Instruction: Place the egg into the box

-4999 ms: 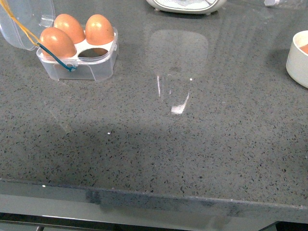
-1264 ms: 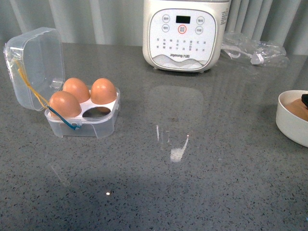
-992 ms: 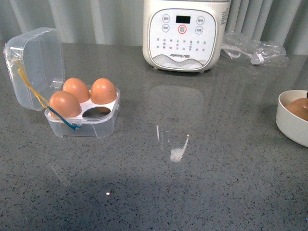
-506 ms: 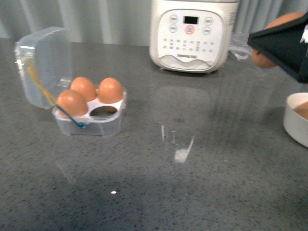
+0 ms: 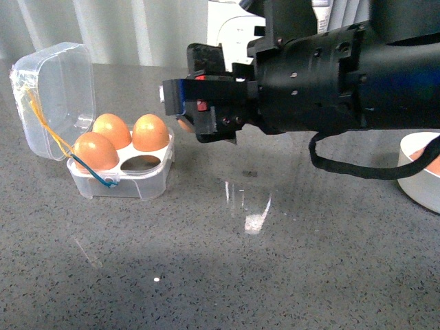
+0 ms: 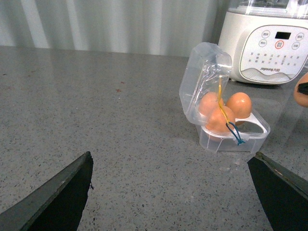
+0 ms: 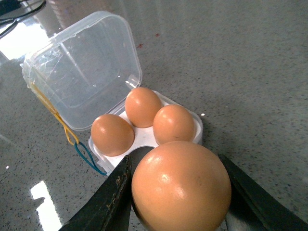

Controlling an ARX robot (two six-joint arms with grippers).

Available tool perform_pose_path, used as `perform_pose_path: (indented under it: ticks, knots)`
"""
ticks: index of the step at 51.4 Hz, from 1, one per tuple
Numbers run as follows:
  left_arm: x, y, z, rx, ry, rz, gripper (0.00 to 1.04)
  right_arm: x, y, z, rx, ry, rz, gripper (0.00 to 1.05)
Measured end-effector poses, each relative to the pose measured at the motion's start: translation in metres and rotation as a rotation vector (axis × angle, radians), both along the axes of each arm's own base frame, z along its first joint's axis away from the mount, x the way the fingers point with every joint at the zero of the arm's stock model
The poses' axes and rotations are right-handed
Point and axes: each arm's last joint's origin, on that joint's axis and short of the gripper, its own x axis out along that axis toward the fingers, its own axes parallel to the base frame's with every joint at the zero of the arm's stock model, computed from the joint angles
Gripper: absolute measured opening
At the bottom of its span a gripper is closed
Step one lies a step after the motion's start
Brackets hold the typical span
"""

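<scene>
Egg (image 7: 180, 185) front and centre in the right wrist view, pinched between the two dark fingers (image 7: 115, 197) of the right gripper (image 5: 180, 110), up in the air and close over the box (image 7: 198, 126). Clear lid (image 7: 82, 72) thrown back, three other eggs (image 7: 143, 107) seated in the white tray.

Front view: the big black right arm reaches across towards the box. Only a sliver of orange shell shows under its tip, just beside the box and above the grey counter (image 5: 275, 275). Near-right cup (image 5: 141, 163) sits free. White bowl (image 5: 419, 175) at the far right edge.

Left wrist view: left gripper (image 6: 168, 192) spread wide with nothing between its fingers, well back from the box. Yellow and blue cords (image 6: 226, 118) hang down its front, and the white cooker (image 6: 269, 43) stands behind.
</scene>
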Motion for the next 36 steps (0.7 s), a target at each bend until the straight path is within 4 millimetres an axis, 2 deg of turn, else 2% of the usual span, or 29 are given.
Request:
perform_pose_path:
  ticks: [14,36]
  knots:
    - [0.000,0.000,0.000,0.000,0.000,0.000,0.98,0.002,0.027,0.002,-0.009,-0.004,0.107,0.43]
    - [0.000,0.000,0.000,0.000,0.000,0.000,0.98,0.009,0.036,-0.014,-0.053,0.020,0.123,0.43]
